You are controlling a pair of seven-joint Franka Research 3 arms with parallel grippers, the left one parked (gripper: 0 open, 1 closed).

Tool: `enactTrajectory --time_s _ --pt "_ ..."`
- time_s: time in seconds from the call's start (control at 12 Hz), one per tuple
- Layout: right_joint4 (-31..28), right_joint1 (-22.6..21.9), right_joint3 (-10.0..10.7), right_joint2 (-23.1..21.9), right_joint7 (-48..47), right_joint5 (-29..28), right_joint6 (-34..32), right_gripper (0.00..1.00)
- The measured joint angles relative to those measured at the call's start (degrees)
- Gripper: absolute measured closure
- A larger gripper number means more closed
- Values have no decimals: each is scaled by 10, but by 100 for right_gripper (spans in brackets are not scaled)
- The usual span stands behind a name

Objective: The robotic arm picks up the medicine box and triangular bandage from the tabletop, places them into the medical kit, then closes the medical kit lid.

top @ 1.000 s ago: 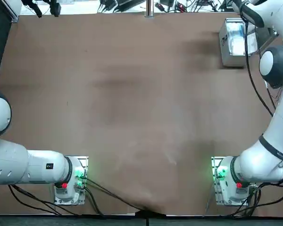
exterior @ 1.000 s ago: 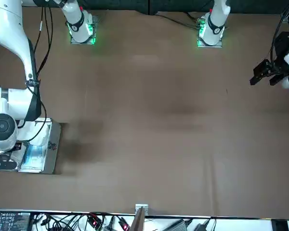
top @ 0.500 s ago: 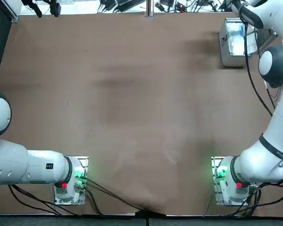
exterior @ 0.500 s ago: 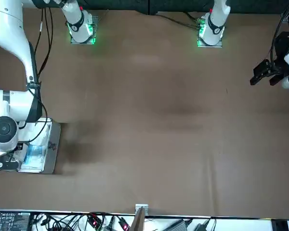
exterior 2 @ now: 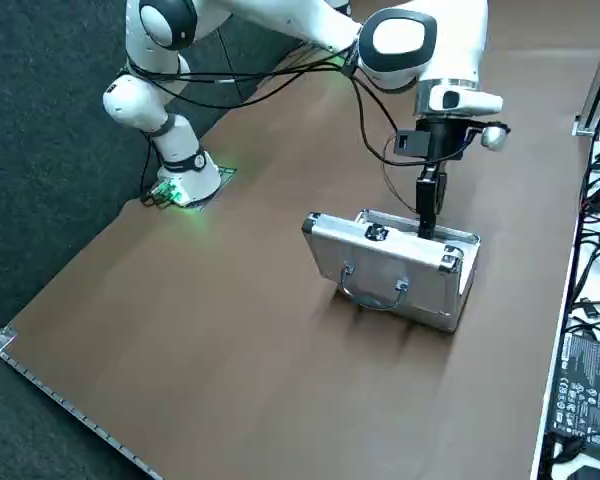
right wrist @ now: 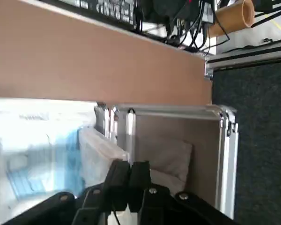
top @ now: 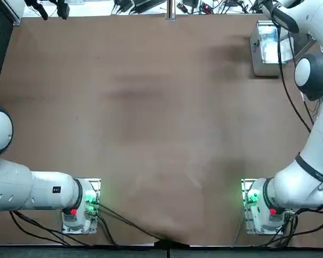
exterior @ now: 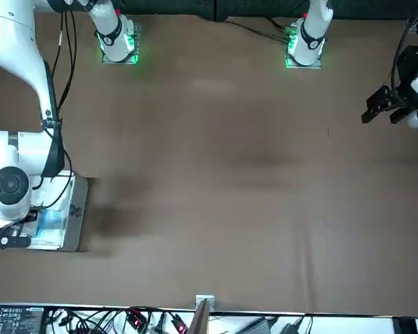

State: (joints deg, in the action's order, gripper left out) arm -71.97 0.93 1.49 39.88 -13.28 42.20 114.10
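Silver, the kit (exterior 2: 385,275) stands open near two o'clock on the table (top: 151,118), as the overhead view has it. Right gripper (right wrist: 129,171) is down at its open top, jaws clenched together. Pale bandage (right wrist: 166,161) lies inside, white box (right wrist: 99,152) just beside the fingers.

My fingertips together over the open medical kit

I have my right gripper (right wrist: 129,169)'s fingertips together over the medical kit (right wrist: 228,164). Beside one finger is a whitish pack (right wrist: 100,152); beyond it, on that side, lies a blue-and-white package (right wrist: 42,159). By my other finger, the soft triangular bandage (right wrist: 166,159) lies inside the kit. Past my tips are brown tabletop (right wrist: 103,70) and, farther, black cables (right wrist: 192,28).
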Motion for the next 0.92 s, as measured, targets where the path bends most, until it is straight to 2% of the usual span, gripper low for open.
enactTrajectory --time_s 0.25,0.42,0.92 --pt "0 -2 -1 4 -42 -16 31 93" --pt "0 -5 -1 8 -52 -27 42 73" --pt "5 -16 -1 10 -67 -67 34 2"
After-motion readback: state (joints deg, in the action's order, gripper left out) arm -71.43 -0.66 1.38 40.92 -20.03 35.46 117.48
